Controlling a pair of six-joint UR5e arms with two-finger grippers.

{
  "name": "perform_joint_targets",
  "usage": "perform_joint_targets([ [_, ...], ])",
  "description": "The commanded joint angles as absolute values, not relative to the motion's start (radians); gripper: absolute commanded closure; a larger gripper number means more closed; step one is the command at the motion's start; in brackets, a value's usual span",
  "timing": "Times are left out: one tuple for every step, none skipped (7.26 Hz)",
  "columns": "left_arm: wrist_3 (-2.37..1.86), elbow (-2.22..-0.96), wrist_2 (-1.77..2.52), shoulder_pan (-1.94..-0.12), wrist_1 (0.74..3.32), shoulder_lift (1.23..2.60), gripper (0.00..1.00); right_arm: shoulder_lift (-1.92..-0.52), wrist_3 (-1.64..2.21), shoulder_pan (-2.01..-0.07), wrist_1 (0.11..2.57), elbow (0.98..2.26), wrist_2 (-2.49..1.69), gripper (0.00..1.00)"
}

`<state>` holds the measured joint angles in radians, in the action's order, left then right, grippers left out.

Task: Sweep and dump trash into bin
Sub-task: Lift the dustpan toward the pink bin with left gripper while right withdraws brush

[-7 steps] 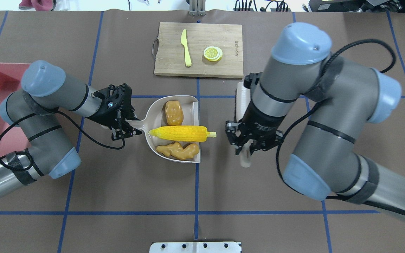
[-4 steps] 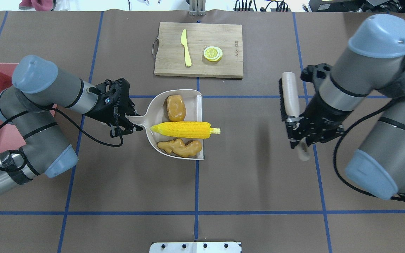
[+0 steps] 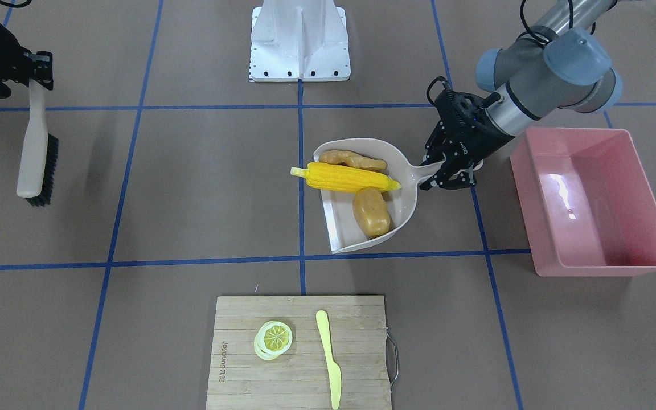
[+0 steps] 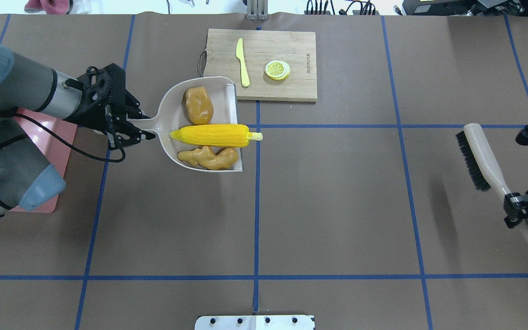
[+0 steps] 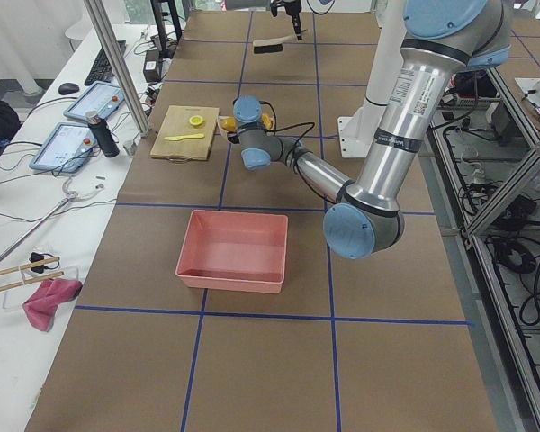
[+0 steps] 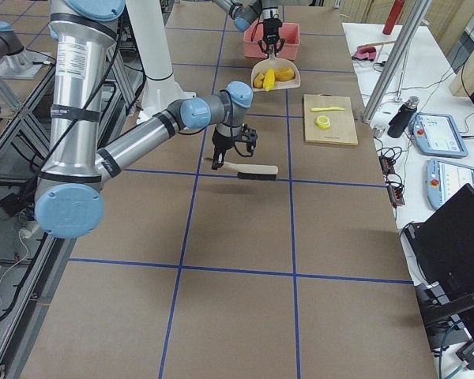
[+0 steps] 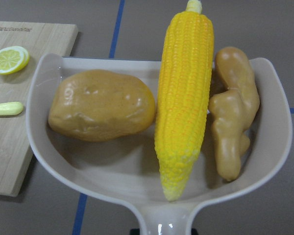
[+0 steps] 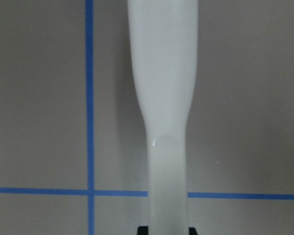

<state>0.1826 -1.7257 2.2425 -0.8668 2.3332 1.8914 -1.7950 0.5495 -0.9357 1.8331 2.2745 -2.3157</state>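
Note:
My left gripper is shut on the handle of a beige dustpan, held level above the table. The trash lies in the pan: a yellow corn cob across the middle, a potato on its far side and a ginger root on its near side. The left wrist view shows the corn, potato and ginger close up. The pink bin stands just beyond the gripper and holds nothing. At the far right my right gripper is shut on a brush handle.
A wooden cutting board at the back centre carries a lemon slice and a pale yellow knife. In the overhead view the pan's far corner overlaps the board's left edge. A white mount plate sits at the near edge.
The left arm has lifted the loaded dustpan and carried it back and to the left, toward the bin. The right arm has swung far right with the brush.

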Motion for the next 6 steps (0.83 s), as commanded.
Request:
perform_joint_targets([
  [0.183, -1.839, 2.255, -0.952, 2.318, 1.759, 1.0, -1.986, 0.427, -1.01, 1.504, 2.106, -2.322, 1.0],
  [0.184, -1.871, 2.296, -1.013, 2.319, 1.685, 1.0, -2.009, 0.42, -1.038, 1.408, 2.051, -2.329, 1.0],
  [0.186, -1.89, 2.369, -1.088, 2.319, 1.616, 1.0, -2.032, 0.417, -1.043, 1.387, 2.027, -2.324, 1.0],
  [0.193, -1.891, 2.429, -1.174, 2.322, 1.552, 1.0, -2.033, 0.404, -1.051, 1.343, 1.99, -2.324, 1.0],
  [0.195, -1.891, 2.498, -1.243, 2.322, 1.504, 1.0, -2.033, 0.403, -1.057, 1.275, 1.927, -2.324, 1.0],
  [0.21, -1.882, 2.546, -1.315, 2.322, 1.452, 1.0, -2.025, 0.41, -1.057, 1.191, 1.857, -2.324, 1.0],
])
